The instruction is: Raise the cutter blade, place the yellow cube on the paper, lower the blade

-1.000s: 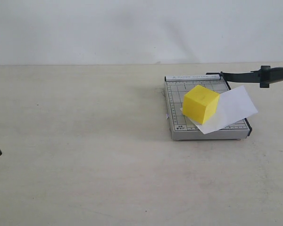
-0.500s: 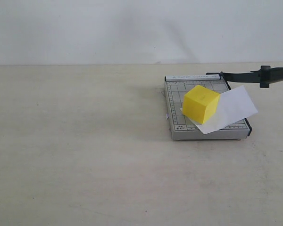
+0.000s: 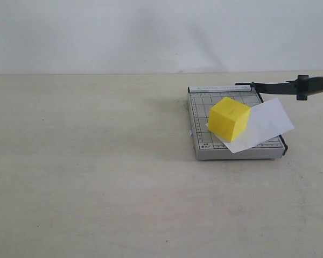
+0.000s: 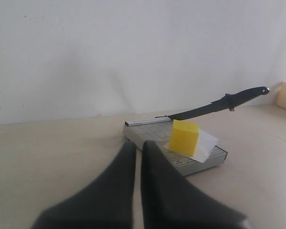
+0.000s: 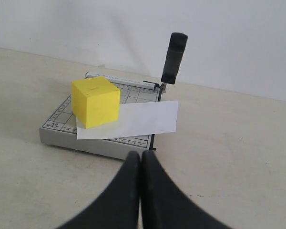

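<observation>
— The yellow cube [image 3: 229,119]: where do you have it?

— I see it sitting on the paper [image 3: 269,124], which lies on the grey cutter base [image 3: 202,145]. The cube covers the end of the sheet nearer the middle of the base. The other end of the sheet sticks out past the base's edge on the blade side. From my right wrist camera I can make out a small slot mark on the cube's top face.

— And the cutter blade [image 3: 282,86]?

— Raised. It is hinged at the base's far corner, and its thick black handle end stands up clear of the base and off to the blade side. It touches neither the paper nor the cube. It has not been lowered.

— What are your tools doing?

— My left tool [image 4: 138,145] has its fingers pressed together but for a hairline slit, gripping nothing. It hangs over the bare bench [image 3: 97,161], well apart from the base and pointing towards it. My right tool [image 5: 141,156] is pressed together too, empty, and high over the bench, well back from the base and the paper.
</observation>
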You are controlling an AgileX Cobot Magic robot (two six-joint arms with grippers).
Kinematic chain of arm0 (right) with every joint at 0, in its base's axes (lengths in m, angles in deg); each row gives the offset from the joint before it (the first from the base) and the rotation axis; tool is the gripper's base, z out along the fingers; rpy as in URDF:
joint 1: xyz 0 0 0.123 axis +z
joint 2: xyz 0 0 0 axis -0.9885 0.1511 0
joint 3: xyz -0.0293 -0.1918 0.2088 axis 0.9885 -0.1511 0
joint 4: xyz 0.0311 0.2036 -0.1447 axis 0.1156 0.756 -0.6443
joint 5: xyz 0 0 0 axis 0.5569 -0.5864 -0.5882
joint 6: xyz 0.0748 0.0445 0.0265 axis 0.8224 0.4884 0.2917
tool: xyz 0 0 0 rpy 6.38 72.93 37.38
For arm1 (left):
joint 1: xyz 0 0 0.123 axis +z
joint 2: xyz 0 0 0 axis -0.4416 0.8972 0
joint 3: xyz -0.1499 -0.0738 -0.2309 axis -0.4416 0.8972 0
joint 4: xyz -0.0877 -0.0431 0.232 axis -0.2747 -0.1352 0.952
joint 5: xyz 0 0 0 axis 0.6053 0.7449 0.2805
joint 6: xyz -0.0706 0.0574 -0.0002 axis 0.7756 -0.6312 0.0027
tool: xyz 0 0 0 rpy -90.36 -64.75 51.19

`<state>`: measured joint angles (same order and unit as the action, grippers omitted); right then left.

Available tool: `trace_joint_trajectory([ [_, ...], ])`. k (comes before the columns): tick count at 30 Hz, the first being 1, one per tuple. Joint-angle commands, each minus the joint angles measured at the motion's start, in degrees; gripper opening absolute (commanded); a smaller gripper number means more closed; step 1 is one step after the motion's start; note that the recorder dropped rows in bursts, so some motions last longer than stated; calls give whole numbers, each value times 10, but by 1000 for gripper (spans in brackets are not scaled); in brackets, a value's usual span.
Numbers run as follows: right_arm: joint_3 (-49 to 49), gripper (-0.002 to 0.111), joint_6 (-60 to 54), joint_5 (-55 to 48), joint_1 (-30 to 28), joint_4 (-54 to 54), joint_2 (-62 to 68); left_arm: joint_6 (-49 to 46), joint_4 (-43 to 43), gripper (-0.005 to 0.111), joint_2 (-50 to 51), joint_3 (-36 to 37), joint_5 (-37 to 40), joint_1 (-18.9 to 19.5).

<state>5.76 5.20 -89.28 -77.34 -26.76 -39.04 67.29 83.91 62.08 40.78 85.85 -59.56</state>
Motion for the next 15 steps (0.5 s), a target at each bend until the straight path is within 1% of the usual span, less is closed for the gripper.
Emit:
trace_joint_trajectory([
  [1, 0, 0, 1, 2, 0, 2, -3, 3, -7, 5, -2, 2, 3, 2],
  [5, 0, 0, 1, 2, 0, 2, -3, -6, -7, 5, -2, 2, -6, 2],
  [8, 0, 0, 1, 2, 0, 2, -3, -41, 4, 5, -2, 2, -27, 2],
  [15, 0, 0, 1, 2, 0, 2, -3, -58, 2, 5, -2, 2, -41, 2],
])
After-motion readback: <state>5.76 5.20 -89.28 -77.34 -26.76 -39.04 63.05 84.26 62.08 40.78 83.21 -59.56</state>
